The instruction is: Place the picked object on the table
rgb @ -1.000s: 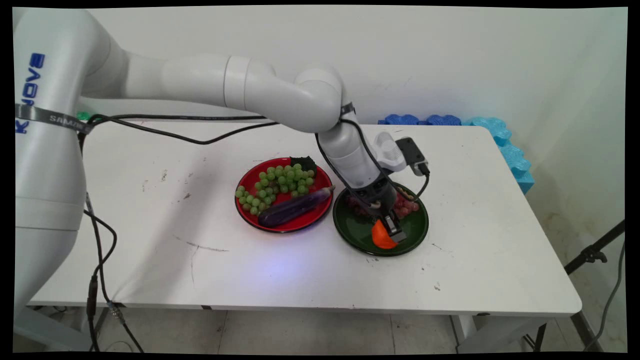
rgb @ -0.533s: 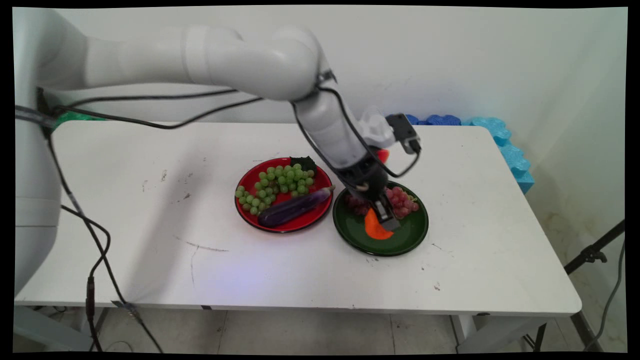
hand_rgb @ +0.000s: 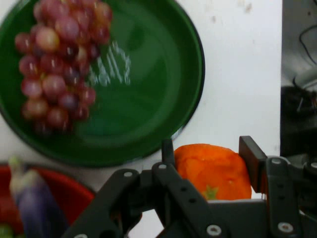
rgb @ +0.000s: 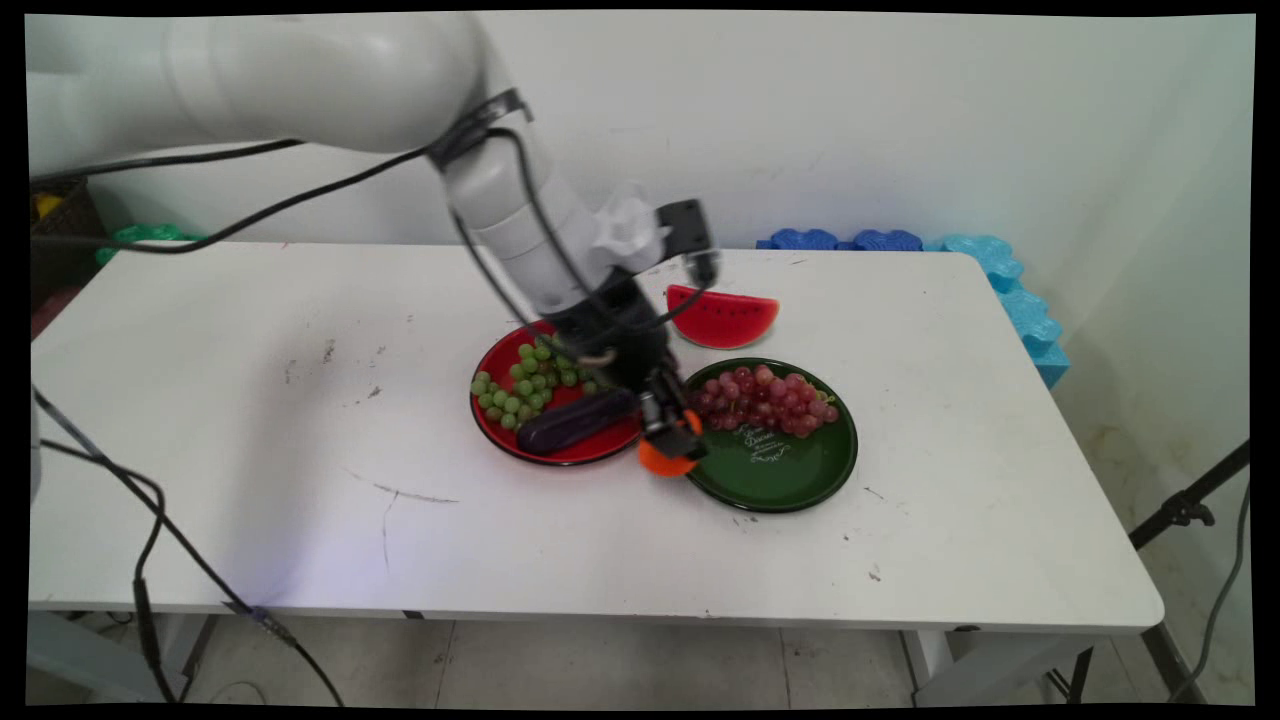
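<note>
Orange fruit [hand_rgb: 214, 170] clamped between jaws.

red plate [rgb: 500, 440] left, green plate [rgb: 800, 480] right

green plate [hand_rgb: 148, 119]: glossy, smooth glaze
red plate [rgb: 500, 435]: glossy
table [rgb: 300, 480]: matt white, scuffed
orange fruit [hand_rgb: 213, 171]: smooth, plastic-looking

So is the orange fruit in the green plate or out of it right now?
Out. The gripper is shut on the orange fruit, held past the green plate's rim; only the red grapes lie in the plate.
</note>
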Controlling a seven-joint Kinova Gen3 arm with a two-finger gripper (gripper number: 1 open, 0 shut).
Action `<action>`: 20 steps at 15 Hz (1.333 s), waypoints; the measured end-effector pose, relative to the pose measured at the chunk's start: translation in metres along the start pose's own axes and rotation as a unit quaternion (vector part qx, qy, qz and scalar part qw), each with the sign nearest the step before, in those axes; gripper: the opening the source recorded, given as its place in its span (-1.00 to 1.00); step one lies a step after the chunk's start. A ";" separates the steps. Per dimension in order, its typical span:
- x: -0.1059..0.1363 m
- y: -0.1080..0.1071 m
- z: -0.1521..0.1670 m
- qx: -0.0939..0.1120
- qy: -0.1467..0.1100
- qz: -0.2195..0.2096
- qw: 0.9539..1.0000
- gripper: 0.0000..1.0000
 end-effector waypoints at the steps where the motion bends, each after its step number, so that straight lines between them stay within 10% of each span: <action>1: -0.010 0.000 -0.001 0.000 -0.002 0.002 1.000 -1.00; 20: -0.071 -0.010 0.073 -0.005 0.009 0.030 1.000 -1.00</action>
